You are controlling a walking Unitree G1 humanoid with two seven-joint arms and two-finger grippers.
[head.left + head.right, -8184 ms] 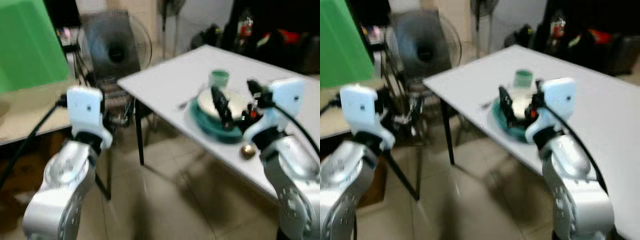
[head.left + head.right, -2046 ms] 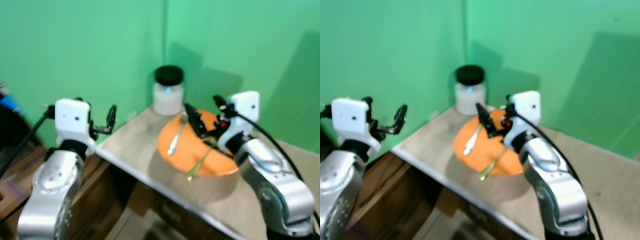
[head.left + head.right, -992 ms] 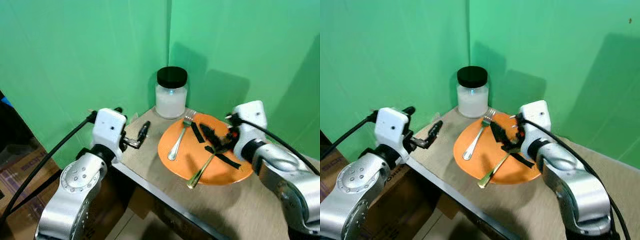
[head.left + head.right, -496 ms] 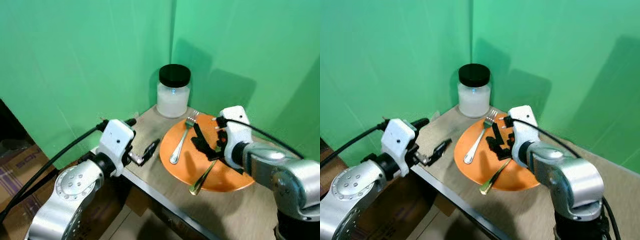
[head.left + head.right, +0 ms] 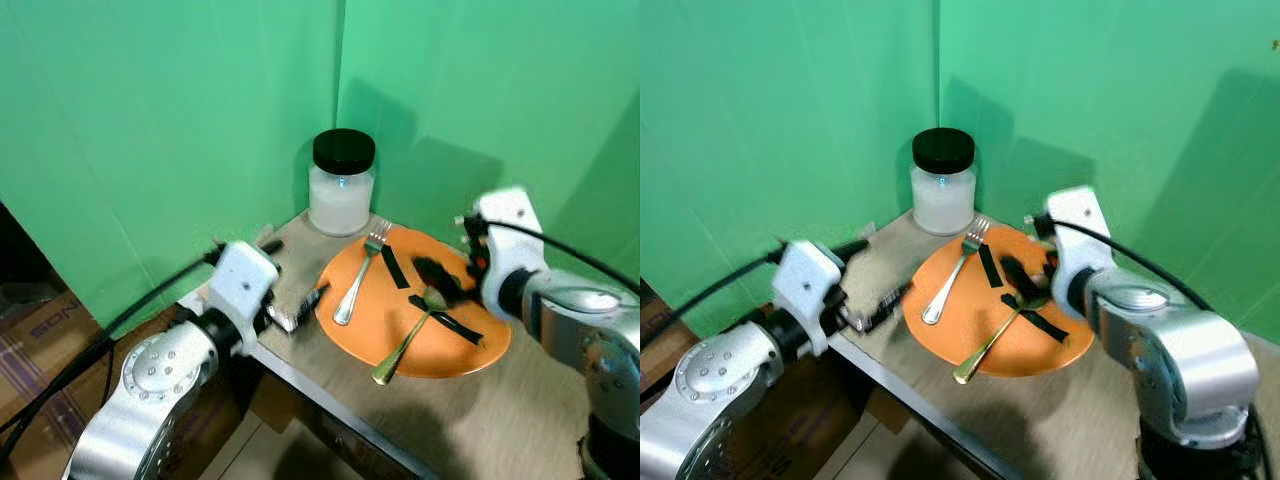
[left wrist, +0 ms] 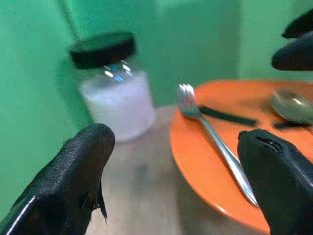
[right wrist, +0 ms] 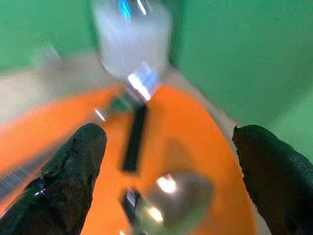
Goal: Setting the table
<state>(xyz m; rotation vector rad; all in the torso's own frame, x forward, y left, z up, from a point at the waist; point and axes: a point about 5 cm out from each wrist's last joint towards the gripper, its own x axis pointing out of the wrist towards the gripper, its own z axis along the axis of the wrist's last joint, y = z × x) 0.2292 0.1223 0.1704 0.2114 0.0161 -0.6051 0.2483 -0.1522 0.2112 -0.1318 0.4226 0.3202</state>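
An orange plate (image 5: 440, 355) lies on the wooden table near the green corner. On it rest a silver fork (image 5: 358, 280) and a gold-toned spoon (image 5: 405, 340), whose bowl (image 7: 171, 196) sits between my right gripper's spread fingers (image 7: 73, 171). My right gripper (image 5: 430, 292) hovers open low over the plate, straddling the spoon's bowl. My left gripper (image 5: 303, 303) is open at the plate's left rim, well above the table, facing the fork (image 6: 215, 137) and a jar (image 6: 115, 93).
A glass jar (image 5: 341, 185) of white contents with a black lid stands behind the plate, close to the green backdrop walls. The table's front edge (image 5: 330, 400) runs diagonally below the plate. A cardboard box (image 5: 40, 320) sits on the floor at left.
My right gripper has lowered over the spoon's bowl. My left gripper has moved closer to the plate's left rim. The plate, fork and jar stay put.
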